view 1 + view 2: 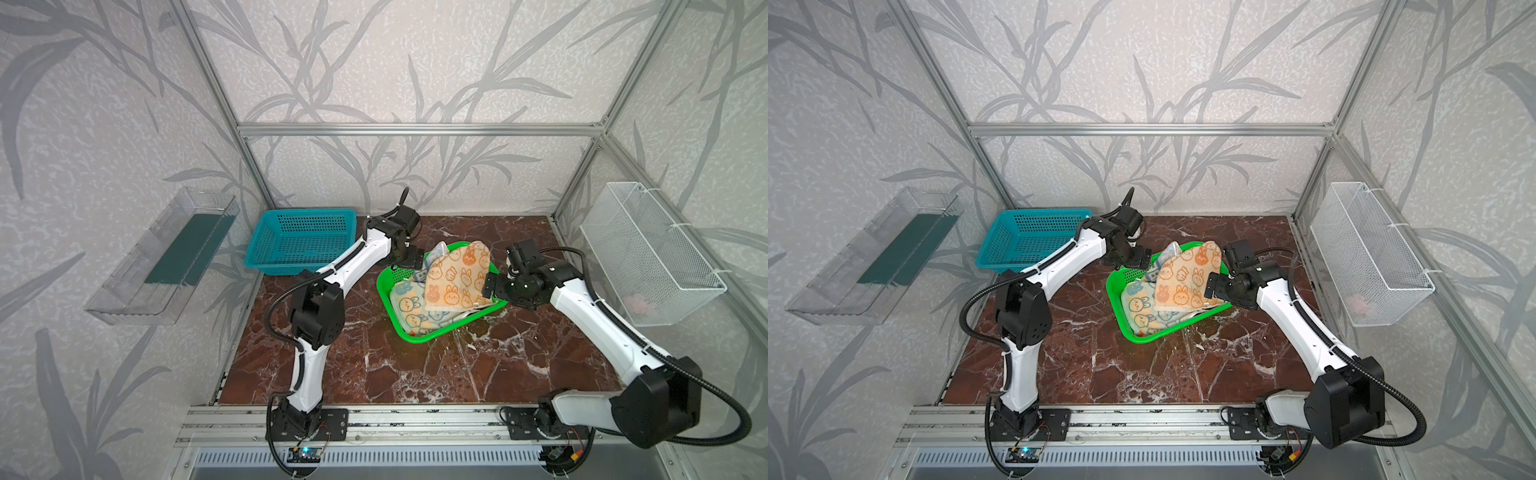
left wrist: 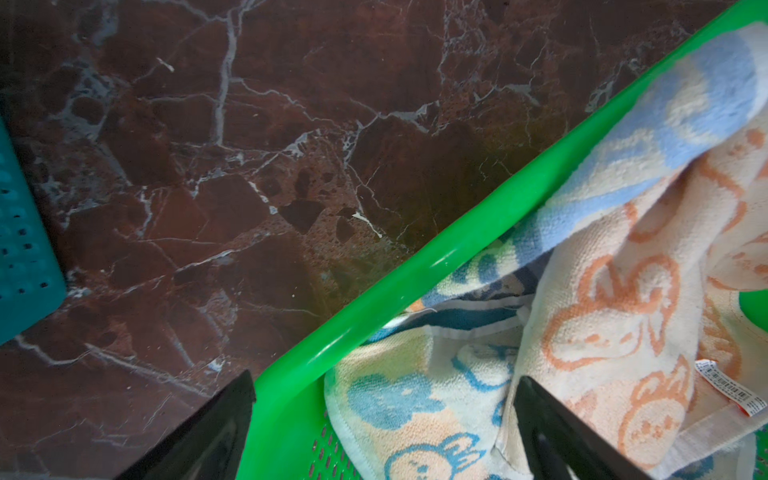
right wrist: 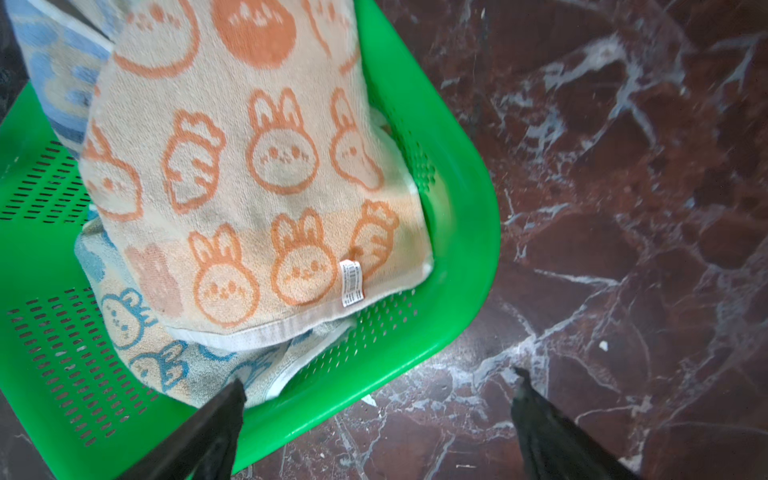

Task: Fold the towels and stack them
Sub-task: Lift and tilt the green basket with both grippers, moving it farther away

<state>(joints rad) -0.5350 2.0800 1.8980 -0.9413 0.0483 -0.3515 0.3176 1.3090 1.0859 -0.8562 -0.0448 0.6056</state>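
At the green basket [image 1: 420, 338] of towels [image 1: 453, 278], left pincer [image 1: 409, 258] and right pincer [image 1: 488, 286] gape empty.

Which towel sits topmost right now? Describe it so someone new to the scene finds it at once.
On the dark red marble table, near its middle, sits a green basket with a crumpled heap inside. Topmost in that heap, the orange towel rises in a peak above the rest. It alone carries orange bunnies and carrots; the blue-printed towels beneath it show blue bunnies.
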